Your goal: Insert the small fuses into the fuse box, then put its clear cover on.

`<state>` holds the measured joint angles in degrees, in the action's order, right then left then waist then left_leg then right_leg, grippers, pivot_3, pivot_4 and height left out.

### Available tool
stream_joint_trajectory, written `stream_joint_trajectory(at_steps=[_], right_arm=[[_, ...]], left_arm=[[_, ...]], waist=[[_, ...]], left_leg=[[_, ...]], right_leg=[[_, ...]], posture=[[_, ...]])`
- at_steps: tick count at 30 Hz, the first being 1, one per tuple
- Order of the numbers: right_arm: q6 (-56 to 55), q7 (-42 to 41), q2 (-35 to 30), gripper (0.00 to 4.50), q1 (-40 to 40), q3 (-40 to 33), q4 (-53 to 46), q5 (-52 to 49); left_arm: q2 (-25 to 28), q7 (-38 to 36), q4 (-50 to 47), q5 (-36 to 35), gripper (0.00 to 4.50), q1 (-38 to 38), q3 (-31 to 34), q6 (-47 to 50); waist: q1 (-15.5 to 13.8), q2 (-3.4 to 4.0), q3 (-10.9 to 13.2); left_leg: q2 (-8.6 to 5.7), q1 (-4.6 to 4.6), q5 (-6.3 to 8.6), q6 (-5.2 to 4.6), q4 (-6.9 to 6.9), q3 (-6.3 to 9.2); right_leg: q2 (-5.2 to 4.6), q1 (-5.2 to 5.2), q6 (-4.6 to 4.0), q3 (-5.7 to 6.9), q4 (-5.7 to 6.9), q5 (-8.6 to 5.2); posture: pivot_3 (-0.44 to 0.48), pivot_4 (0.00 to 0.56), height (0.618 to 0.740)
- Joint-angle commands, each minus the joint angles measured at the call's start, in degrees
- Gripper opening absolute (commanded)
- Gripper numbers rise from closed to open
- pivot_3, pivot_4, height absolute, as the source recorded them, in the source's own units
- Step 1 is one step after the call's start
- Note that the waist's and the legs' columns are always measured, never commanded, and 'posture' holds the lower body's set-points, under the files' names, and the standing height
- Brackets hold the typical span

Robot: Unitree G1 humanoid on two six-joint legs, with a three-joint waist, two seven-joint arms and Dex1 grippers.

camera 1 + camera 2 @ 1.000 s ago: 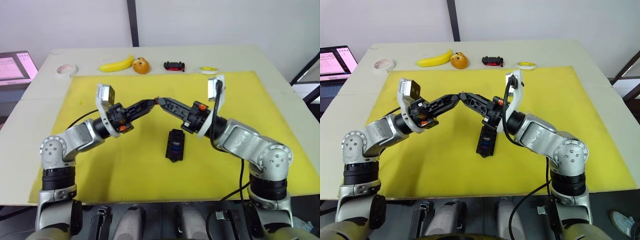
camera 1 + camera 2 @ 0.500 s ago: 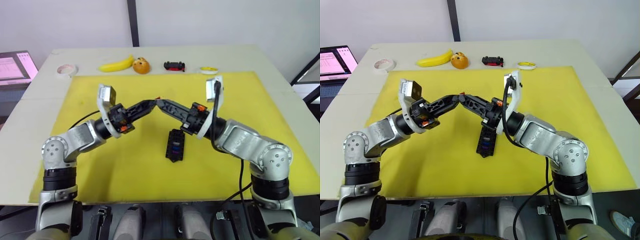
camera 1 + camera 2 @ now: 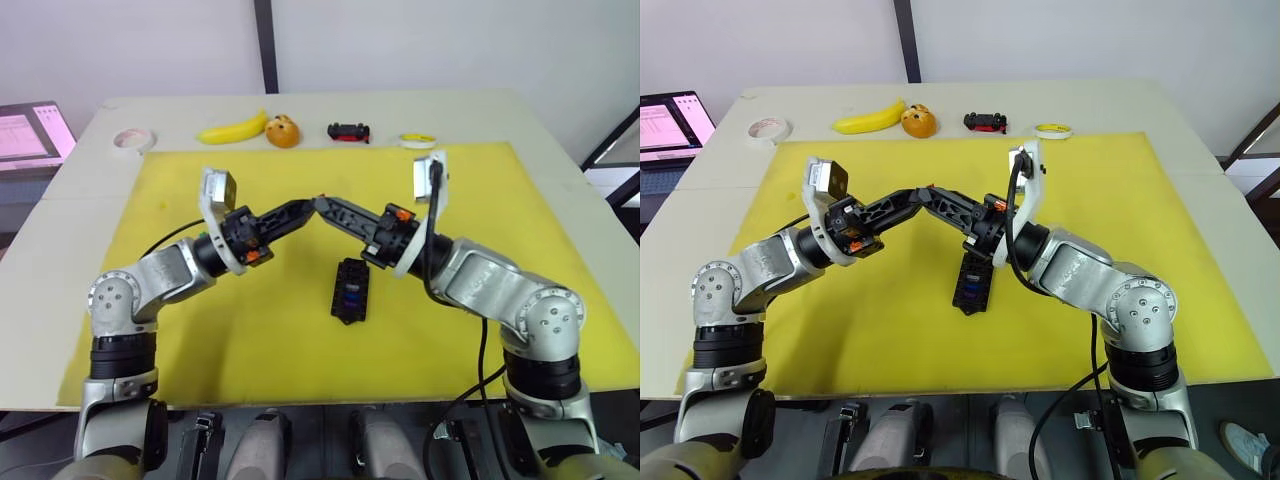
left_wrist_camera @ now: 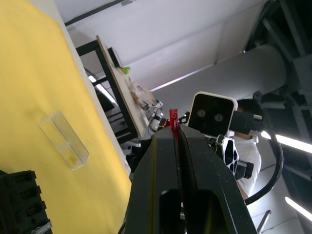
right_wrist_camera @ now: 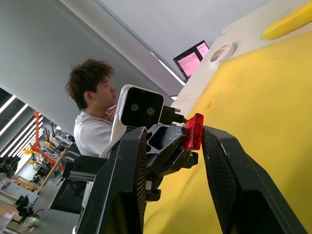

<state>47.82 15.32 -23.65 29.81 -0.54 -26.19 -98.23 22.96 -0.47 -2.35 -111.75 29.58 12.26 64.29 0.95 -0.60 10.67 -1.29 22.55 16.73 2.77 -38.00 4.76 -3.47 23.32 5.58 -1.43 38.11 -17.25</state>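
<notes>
Above the middle of the yellow mat [image 3: 180,330] my two grippers meet tip to tip. My left gripper [image 3: 308,206] is shut on a small red fuse [image 4: 173,121], which sticks up from its tips. My right gripper [image 3: 323,205] is open, and the red fuse [image 5: 193,131] sits between its spread fingers, close to one of them. The black fuse box [image 3: 349,290] lies on the mat below my right arm, with blue and red fuses in its slots. The clear cover [image 4: 63,139] lies flat on the mat beyond the fuse box [image 4: 22,204].
Along the table's far edge lie a white tape roll [image 3: 132,139], a banana [image 3: 232,129], an orange toy [image 3: 283,131], a black-and-red toy car [image 3: 348,131] and a yellow ring [image 3: 418,140]. A laptop [image 3: 30,133] stands at far left. A person [image 5: 95,112] shows behind my left arm.
My left arm has edged slightly to the right. The gripper tips stay together above the mat, and the fuse box has not moved.
</notes>
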Motion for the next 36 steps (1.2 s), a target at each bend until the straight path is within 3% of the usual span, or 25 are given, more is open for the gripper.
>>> stream_joint_trajectory(at_steps=[1,15,16,36], right_arm=[[-1.4,-0.1,-0.3,1.79,0.0,-0.7,-1.7,-1.7],[-2.1,0.2,-0.9,1.79,-0.3,-0.5,-1.6,-2.1],[-2.1,0.2,-0.9,1.27,-0.3,-0.5,-1.6,-2.1],[-2.5,0.8,-1.2,1.27,-0.6,-0.6,-1.5,-3.2]], left_arm=[[-0.3,0.0,-1.6,-1.3,0.0,1.0,0.8,-0.6],[-0.6,0.4,-1.9,-1.3,0.0,1.0,1.0,-0.6],[-0.6,0.4,-1.9,-1.3,0.0,1.0,1.0,-0.6],[-0.7,0.4,-2.2,-1.3,0.0,0.6,1.0,-0.7]], waist=[[0.0,0.0,0.0],[0.0,0.0,0.0],[0.0,0.0,0.0],[0.0,0.0,0.0]], left_leg=[[0.0,0.0,0.0,0.0,0.0,0.0],[0.0,0.0,0.0,0.0,0.0,0.0],[0.0,0.0,0.0,0.0,0.0,0.0],[0.0,0.0,0.0,0.0,0.0,0.0]], right_leg=[[0.0,0.0,0.0,0.0,0.0,0.0],[0.01,0.0,0.0,0.0,0.0,0.0],[0.01,0.0,0.0,0.0,0.0,0.0],[0.01,0.0,0.0,0.0,0.0,0.0]], posture=[[0.0,0.15,0.74],[0.0,0.15,0.74],[0.0,0.15,0.74],[0.0,0.15,0.74]])
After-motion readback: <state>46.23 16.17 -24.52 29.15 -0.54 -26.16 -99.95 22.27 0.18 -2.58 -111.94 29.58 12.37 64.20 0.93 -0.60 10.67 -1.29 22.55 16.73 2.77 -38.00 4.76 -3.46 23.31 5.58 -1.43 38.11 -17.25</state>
